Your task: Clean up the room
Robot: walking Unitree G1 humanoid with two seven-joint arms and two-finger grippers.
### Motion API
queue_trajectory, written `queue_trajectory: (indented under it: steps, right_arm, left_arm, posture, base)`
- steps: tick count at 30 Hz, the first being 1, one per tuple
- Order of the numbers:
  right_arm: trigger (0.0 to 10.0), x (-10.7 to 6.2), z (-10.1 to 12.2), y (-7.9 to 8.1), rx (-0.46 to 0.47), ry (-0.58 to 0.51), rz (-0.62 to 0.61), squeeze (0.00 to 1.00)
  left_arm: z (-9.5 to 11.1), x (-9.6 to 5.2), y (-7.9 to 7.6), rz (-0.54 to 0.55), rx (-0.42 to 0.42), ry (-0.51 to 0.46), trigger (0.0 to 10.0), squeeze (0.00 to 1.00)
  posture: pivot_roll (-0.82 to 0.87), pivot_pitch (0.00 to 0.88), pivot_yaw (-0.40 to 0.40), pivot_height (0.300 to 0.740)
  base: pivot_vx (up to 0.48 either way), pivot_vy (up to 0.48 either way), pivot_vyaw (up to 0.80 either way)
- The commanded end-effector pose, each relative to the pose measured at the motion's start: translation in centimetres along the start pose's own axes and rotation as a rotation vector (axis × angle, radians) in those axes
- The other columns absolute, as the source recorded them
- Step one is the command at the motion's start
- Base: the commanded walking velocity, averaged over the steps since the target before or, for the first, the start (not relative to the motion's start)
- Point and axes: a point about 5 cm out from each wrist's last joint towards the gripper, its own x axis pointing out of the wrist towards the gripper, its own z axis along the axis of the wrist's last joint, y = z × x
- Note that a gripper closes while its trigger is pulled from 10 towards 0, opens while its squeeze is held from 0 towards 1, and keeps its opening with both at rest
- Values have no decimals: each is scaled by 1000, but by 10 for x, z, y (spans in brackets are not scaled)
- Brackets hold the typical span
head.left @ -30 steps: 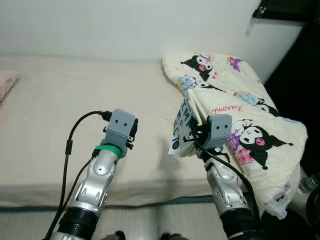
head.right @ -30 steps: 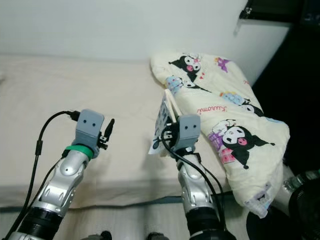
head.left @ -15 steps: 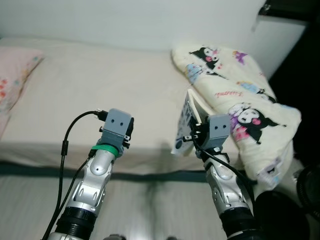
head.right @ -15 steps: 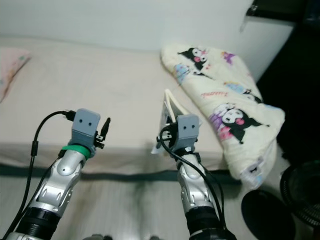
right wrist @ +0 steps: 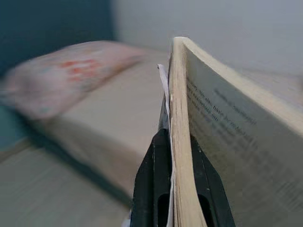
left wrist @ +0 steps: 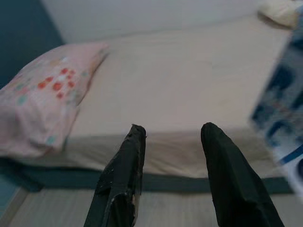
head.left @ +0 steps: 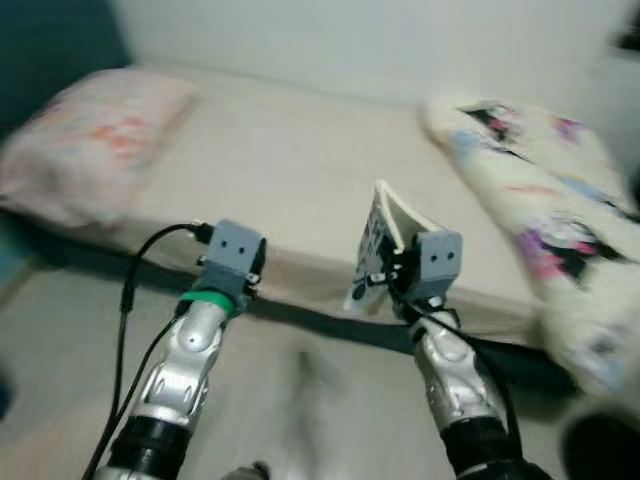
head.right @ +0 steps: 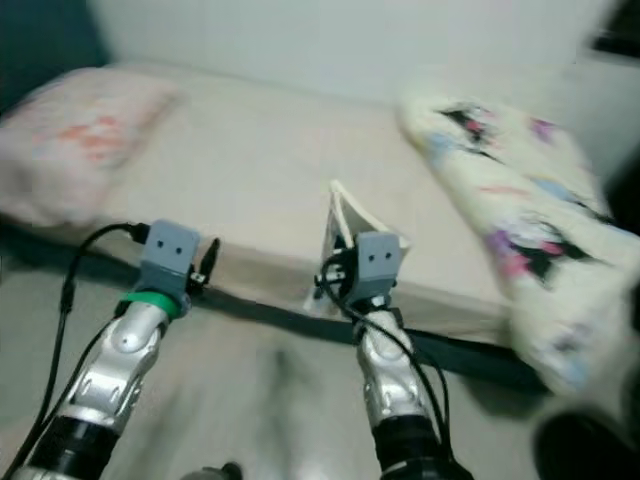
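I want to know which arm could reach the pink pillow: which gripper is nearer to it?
Left. The left gripper, empty and open, hangs nearer the pink pillow at the bed's left end. The right gripper, holding the book, is farther over.

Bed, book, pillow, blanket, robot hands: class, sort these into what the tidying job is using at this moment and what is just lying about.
In use:
- book, clamped upright in the right hand
- right hand

Lying about:
- pink pillow at one end of the bed
- cartoon-print blanket heaped at the other end
- left hand, open and holding nothing
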Motion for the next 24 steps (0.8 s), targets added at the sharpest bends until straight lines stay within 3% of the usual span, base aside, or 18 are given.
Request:
queue_trajectory:
  steps: [1,8,24]
  right_arm:
    - [10000,2,6,-4,-5,-29,-10,0]
    - [10000,2,6,-5,5,-33,-16,0]
    - [10000,2,7,-11,20,-43,-63,0]
  left_arm:
    - [0,1,-3,-18,3,9,10000,0]
    - [0,2,-2,-13,4,7,10000,0]
    - [-1,3,-1,-13,16,5,10000,0]
  posture:
    - [34,11,-1,740]
    - [35,11,-2,740]
    - [32,9,-1,740]
  base:
    - [0,0,781]
    - [59,0,760]
    - [469,0,0]
